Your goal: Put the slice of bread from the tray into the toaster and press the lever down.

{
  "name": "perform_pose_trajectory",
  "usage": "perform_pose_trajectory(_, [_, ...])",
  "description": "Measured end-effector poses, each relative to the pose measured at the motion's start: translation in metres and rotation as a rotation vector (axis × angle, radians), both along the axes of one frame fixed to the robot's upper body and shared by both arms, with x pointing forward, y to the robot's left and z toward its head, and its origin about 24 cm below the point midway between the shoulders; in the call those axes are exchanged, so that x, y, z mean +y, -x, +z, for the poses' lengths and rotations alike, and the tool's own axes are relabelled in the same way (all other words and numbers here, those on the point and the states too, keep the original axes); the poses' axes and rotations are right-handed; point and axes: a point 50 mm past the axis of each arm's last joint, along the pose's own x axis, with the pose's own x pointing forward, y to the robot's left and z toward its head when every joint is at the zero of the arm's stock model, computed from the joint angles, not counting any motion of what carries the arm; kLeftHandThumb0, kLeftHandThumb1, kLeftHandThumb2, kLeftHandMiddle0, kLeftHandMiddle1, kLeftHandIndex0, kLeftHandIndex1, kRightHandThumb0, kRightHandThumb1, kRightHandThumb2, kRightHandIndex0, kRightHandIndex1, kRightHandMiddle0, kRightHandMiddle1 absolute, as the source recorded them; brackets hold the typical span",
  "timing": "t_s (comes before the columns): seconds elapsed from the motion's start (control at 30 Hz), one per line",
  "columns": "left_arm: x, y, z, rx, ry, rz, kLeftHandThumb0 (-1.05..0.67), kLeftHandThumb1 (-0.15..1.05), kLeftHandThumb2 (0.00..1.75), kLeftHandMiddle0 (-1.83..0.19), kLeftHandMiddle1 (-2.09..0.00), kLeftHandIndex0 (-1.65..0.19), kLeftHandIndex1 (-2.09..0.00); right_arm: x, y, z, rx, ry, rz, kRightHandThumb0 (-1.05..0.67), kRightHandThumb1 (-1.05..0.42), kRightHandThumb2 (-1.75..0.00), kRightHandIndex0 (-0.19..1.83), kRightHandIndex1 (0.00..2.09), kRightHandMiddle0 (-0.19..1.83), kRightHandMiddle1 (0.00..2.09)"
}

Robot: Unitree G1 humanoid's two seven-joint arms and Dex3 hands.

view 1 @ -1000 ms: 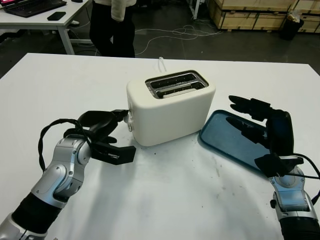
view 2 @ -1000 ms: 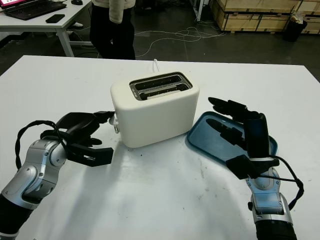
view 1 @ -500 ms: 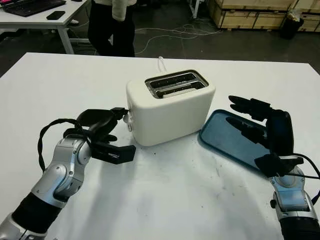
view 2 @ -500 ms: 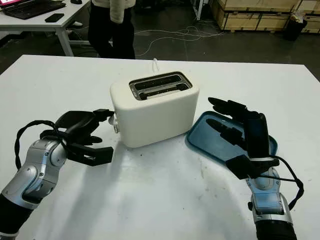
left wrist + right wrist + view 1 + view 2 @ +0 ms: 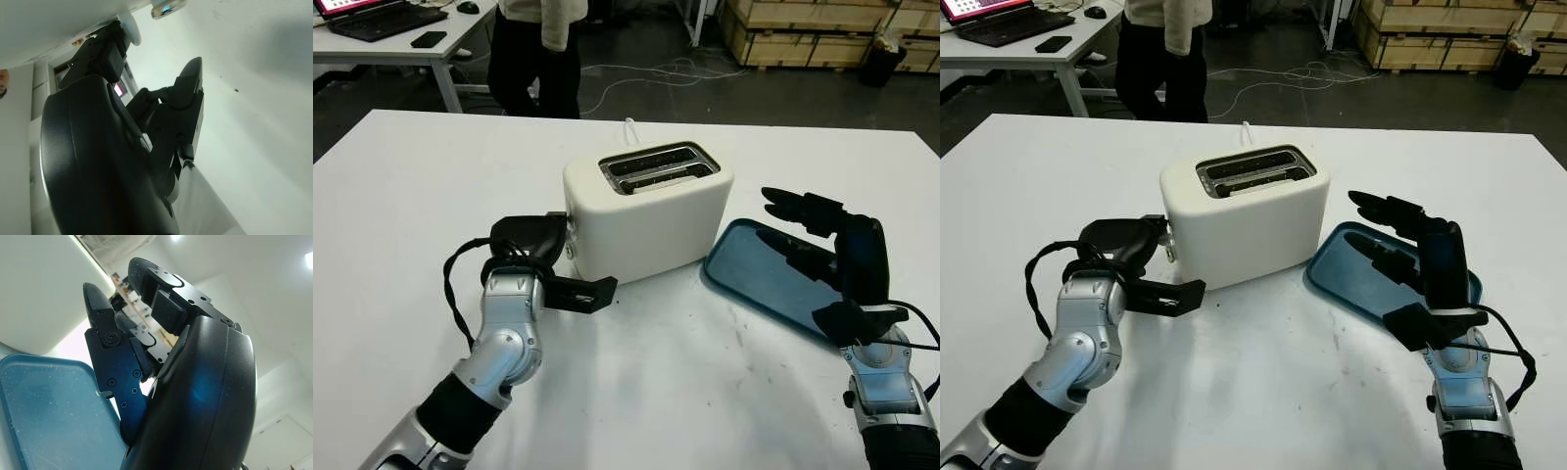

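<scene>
Saw one white toaster (image 5: pixel 646 220) in the middle of the white desk (image 5: pixel 411 176). Counted two slots (image 5: pixel 658 166) on top. Spotted something pale in the nearer slot, maybe the bread, but could not tell for sure. Found one blue tray (image 5: pixel 754 274) just right of the toaster. Found the left hand (image 5: pixel 533 245) at the toaster's left end, fingers (image 5: pixel 105 51) bent, one tip against the lever (image 5: pixel 1170 245), gripping nothing. Found the right hand (image 5: pixel 832 250) up over the tray, fingers released. Noticed one person (image 5: pixel 533 49) standing beyond the far edge.
</scene>
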Motion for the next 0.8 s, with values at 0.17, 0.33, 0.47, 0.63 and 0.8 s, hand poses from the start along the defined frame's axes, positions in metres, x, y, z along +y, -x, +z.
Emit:
perform_pose_trajectory(0.17, [-0.0013, 0.0007, -0.0024, 0.007, -0.007, 0.000, -0.05, 0.92, 0.03, -0.99, -0.90, -1.05, -0.01, 0.0000, 0.0000, 0.0000, 0.000, 0.000, 0.000, -0.31, -0.83, 0.00, 1.06, 0.00, 0.95, 0.00])
perform_pose_trajectory(0.33, [-0.0022, -0.0014, 0.0001, 0.044, -0.006, 0.004, -0.03, 0.91, 0.04, -0.99, -0.93, -1.00, 0.00, 0.0001, 0.0000, 0.0001, 0.000, 0.001, 0.001, -0.31, -0.83, 0.00, 1.06, 0.00, 0.96, 0.00])
perform_pose_trajectory(0.47, [-0.0027, -0.0004, -0.0007, 0.050, -0.002, 0.004, -0.03, 0.92, 0.05, -0.98, -0.91, -1.02, -0.01, 0.0001, 0.0000, 0.0001, 0.000, 0.000, 0.001, -0.32, -0.83, 0.00, 1.06, 0.00, 0.95, 0.00])
perform_pose_trajectory(0.63, [-0.0025, -0.0001, -0.0010, 0.058, -0.008, 0.006, 0.00, 0.90, 0.01, -0.98, -1.07, -1.00, 0.00, 0.0000, -0.0002, -0.0001, 0.003, 0.000, -0.001, -0.30, -0.83, 0.00, 1.06, 0.00, 0.95, 0.00])
perform_pose_trajectory(0.8, [-0.0025, -0.0005, -0.0028, 0.059, -0.020, 0.008, 0.02, 0.90, 0.03, -0.97, -0.94, -1.01, -0.01, 0.0000, -0.0002, -0.0001, 0.003, 0.000, -0.001, -0.31, -0.83, 0.00, 1.06, 0.00, 0.95, 0.00])
